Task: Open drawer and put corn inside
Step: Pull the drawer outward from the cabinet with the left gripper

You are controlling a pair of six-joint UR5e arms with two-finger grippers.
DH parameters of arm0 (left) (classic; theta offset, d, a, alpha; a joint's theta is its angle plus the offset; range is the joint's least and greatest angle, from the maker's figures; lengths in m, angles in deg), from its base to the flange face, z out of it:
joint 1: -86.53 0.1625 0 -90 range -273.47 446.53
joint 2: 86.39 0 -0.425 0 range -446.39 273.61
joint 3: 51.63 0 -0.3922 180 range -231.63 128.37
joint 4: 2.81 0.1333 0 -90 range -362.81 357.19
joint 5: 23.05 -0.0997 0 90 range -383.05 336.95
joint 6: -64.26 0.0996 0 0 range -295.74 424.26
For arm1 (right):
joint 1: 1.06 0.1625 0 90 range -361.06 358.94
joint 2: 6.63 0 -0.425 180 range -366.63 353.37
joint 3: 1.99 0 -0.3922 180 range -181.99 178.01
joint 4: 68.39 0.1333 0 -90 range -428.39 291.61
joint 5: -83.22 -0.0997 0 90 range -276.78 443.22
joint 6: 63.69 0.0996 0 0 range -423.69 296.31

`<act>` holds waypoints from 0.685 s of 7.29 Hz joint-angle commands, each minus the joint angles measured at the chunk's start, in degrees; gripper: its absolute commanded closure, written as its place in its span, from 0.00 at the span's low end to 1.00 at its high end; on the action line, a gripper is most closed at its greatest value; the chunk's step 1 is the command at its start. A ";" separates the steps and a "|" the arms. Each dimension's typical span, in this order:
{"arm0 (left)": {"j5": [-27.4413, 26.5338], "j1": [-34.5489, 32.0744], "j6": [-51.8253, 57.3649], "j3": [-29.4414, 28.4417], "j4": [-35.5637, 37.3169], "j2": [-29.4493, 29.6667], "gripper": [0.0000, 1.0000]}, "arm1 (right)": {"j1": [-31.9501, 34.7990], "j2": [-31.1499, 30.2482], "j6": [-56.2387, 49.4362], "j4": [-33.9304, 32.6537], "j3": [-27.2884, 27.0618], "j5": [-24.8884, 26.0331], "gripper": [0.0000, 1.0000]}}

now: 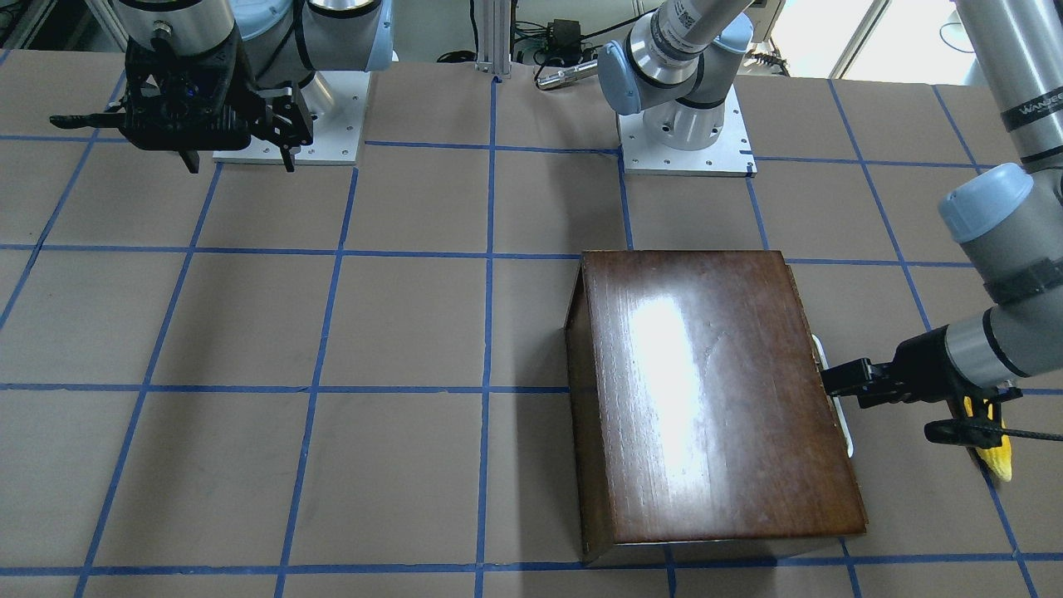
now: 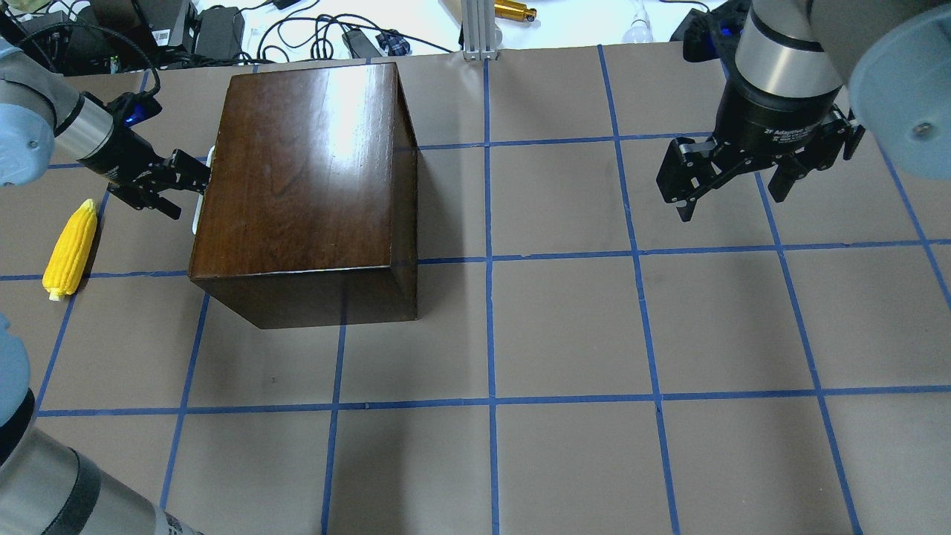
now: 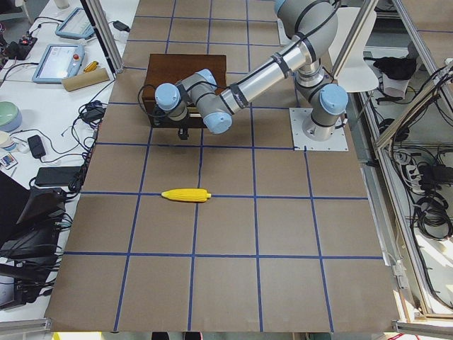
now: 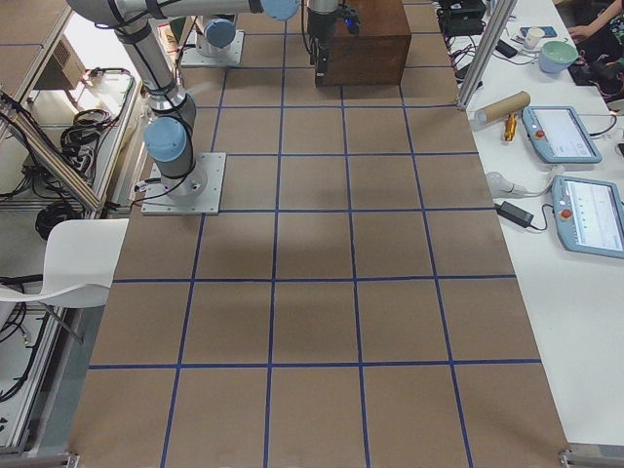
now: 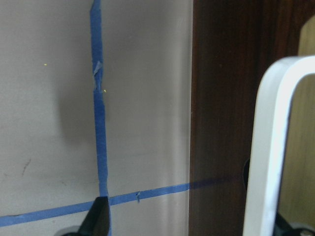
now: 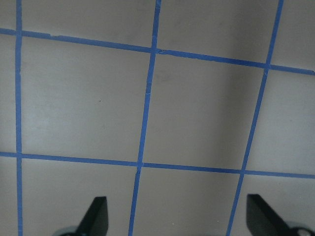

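Note:
The glossy dark-brown box (image 2: 304, 171) stands on the table, with its drawer shut. Only the dark front panel (image 5: 221, 123) and the white handle (image 5: 268, 147) show. My left gripper (image 2: 192, 186) is open at the box's left face, level with the handle (image 2: 199, 215). In the left wrist view the handle lies between the fingers, close to the right one. The yellow corn (image 2: 70, 249) lies on the table left of the box, beyond my left wrist; it also shows in the front view (image 1: 996, 453). My right gripper (image 2: 732, 197) is open and empty above the table, far right.
Blue tape lines grid the brown table paper (image 2: 565, 327). The two arm bases (image 1: 685, 141) stand at the robot's side. Cables and chargers (image 2: 223, 30) lie past the table's far edge. A side table with tablets (image 4: 561, 136) stands along the table's far edge.

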 commanded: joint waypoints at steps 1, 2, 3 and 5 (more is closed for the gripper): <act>0.02 1.30 0.10 -0.11 -0.07 -0.03 0.00 | 0.00 0.07 0.00 0.00 0.00 0.00 0.00; -0.07 2.00 0.10 -0.20 -0.07 -0.12 0.00 | 0.00 0.07 0.00 0.00 0.00 0.00 0.00; -0.07 3.23 2.02 -0.20 -0.07 -0.12 0.00 | 0.00 -0.01 0.00 0.00 0.00 0.00 0.00; -0.07 5.60 5.01 -0.29 -0.07 -0.12 0.00 | 0.00 0.07 0.00 0.00 0.00 0.00 0.00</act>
